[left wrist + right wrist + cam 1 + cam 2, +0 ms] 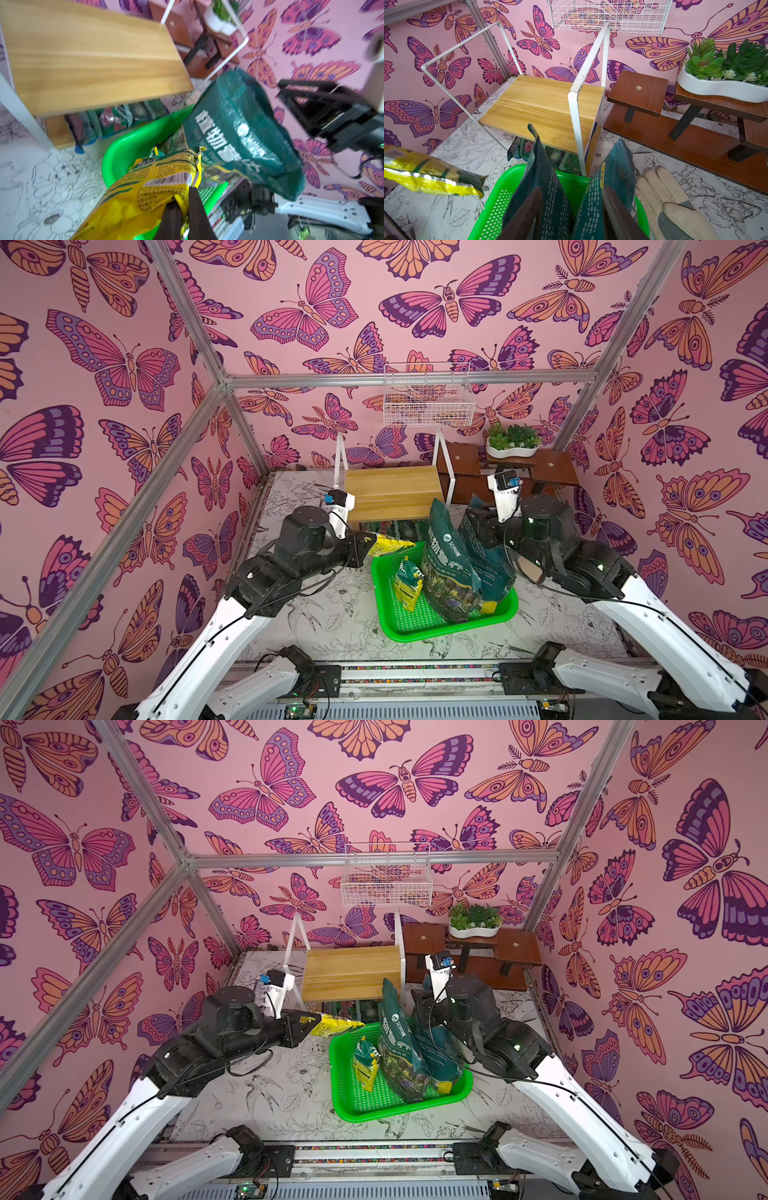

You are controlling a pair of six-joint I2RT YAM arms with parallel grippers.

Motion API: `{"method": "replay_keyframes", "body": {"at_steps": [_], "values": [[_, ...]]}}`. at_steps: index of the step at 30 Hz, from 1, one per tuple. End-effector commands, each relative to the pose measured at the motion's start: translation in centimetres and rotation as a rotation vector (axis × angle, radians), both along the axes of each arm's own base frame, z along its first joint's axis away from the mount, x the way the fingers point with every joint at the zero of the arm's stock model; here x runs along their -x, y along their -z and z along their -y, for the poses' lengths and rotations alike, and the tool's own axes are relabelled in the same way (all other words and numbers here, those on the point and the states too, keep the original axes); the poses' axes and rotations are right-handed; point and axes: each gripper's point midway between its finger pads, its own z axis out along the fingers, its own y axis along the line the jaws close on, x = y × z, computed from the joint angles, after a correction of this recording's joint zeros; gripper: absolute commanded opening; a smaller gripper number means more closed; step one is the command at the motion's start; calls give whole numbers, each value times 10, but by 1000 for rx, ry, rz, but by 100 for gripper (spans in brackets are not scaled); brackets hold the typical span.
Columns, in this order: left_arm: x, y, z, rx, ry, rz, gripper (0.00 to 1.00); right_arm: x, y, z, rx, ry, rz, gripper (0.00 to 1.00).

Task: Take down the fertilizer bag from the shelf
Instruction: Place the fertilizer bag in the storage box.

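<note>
Left tool [182, 195] clamping barcoded yellow fertilizer bag [155, 187], green bag [239, 135] printed 植物营养, right tool [572, 188] grip unclear

light: bright, even, soft shadows | top views: sharp, edges bowed | left wrist view: motion-blurred | right wrist view: sharp, sheen on yellow fertilizer bag [431, 176]

left arm [232, 626] reaches in from lower left, wrist level, left gripper [368, 545] pinched tight on yellow bag [392, 545] near frame centre. right arm [648, 614] comes from lower right, right gripper [478, 522] centre-right, jaws part spread, grip unclear.
</note>
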Motion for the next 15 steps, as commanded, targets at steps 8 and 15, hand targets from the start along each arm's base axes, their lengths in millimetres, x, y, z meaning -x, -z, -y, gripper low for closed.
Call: {"method": "replay_keyframes", "body": {"at_steps": [8,15], "values": [[19,43,11,-231,186,-57,0,2,-5,6,-19,21,-1,49],[31,82,45,-434,369,-64,0,0,-2,4,-18,17,-6,49]]}}
